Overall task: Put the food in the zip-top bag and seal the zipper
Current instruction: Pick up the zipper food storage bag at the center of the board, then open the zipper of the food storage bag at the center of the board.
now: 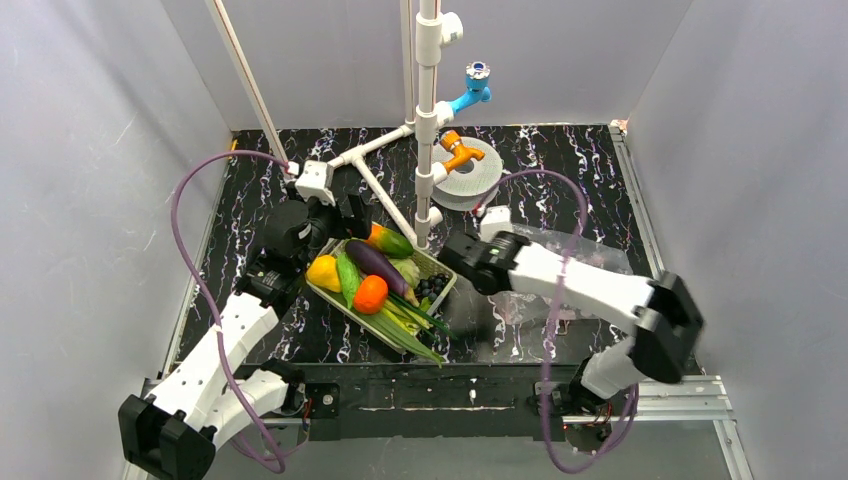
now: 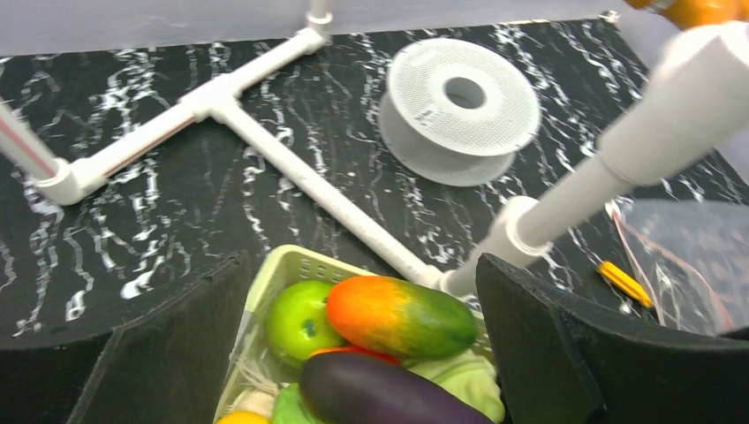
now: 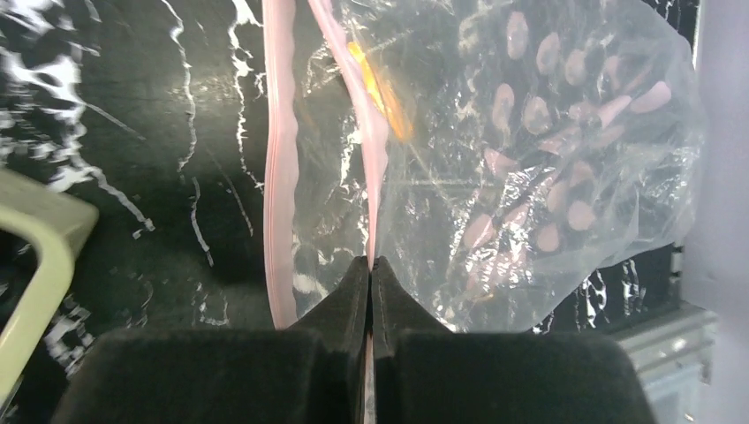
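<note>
The food lies in a pale green basket (image 1: 335,300): a yellow fruit (image 1: 323,272), an orange fruit (image 1: 370,294), a purple eggplant (image 1: 375,264) and an orange-green mango (image 1: 391,240). My left gripper (image 1: 340,222) is open and empty, its jaws straddling the basket's far end above the mango (image 2: 402,315), a green apple (image 2: 300,322) and the eggplant (image 2: 380,393). My right gripper (image 3: 372,263) is shut on one pink zipper strip (image 3: 375,150) of the clear zip-top bag (image 3: 548,159). The other strip (image 3: 281,159) lies apart from it, so the mouth is open. The bag holds no food.
A yellow-handled screwdriver (image 3: 380,88) shows through the bag near its mouth. A white pipe frame (image 2: 309,185) and post (image 1: 428,120) stand just behind the basket, with a grey spool (image 1: 470,175). Grey walls close in on both sides. The basket corner (image 3: 44,238) is left of the right gripper.
</note>
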Robot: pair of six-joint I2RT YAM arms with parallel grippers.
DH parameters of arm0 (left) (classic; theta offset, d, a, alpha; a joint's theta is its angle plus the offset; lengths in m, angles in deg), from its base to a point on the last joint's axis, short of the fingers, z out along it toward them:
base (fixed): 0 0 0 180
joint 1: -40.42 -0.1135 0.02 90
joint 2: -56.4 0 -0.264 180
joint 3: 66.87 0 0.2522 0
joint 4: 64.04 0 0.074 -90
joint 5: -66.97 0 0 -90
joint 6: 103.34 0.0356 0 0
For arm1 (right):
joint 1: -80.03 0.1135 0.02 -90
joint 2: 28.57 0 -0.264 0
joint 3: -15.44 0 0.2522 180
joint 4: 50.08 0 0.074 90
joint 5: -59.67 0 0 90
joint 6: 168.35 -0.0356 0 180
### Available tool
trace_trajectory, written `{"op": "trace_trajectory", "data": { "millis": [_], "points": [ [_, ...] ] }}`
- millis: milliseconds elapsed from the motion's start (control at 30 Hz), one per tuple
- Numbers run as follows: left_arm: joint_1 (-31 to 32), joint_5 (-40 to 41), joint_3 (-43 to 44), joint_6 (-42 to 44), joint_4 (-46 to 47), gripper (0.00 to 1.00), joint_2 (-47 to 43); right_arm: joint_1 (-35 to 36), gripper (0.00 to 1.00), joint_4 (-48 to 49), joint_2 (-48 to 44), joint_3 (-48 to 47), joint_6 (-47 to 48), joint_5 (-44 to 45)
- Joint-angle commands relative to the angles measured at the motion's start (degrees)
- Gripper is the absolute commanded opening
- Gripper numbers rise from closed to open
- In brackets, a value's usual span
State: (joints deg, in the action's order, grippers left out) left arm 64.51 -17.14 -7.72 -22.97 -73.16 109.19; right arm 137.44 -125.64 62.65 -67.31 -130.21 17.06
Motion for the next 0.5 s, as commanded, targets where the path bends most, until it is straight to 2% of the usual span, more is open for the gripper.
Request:
{"op": "trace_trajectory", "data": {
  "millis": [0,100,167,300,367,467],
  "points": [
    [3.0,-9.1,1.7,-0.6,1.5,0.99,-1.3,0.3,0.01,9.0,-15.7,6.1,9.7,-1.7],
    [6.9,-13.0,0.8,-1.5,3.0,1.0,-1.3,0.2,0.01,13.8,-25.4,9.5,13.0,-4.1],
    [7.8,-17.6,1.1,-5.6,2.9,0.99,-0.7,0.3,0.01,13.5,-30.3,10.3,13.6,-4.1],
    [7.9,-27.5,1.6,-21.1,2.1,0.99,-0.3,0.3,0.01,13.8,-39.6,11.6,17.2,-4.0],
    [8.1,-32.4,-0.5,-30.6,5.6,0.96,-0.9,0.3,0.01,13.3,-42.9,10.8,19.3,-3.6],
    [11.2,-31.5,-6.0,-41.7,12.8,0.93,-2.9,0.2,0.01,11.5,-46.6,6.9,22.5,-4.3]
  ]
}}
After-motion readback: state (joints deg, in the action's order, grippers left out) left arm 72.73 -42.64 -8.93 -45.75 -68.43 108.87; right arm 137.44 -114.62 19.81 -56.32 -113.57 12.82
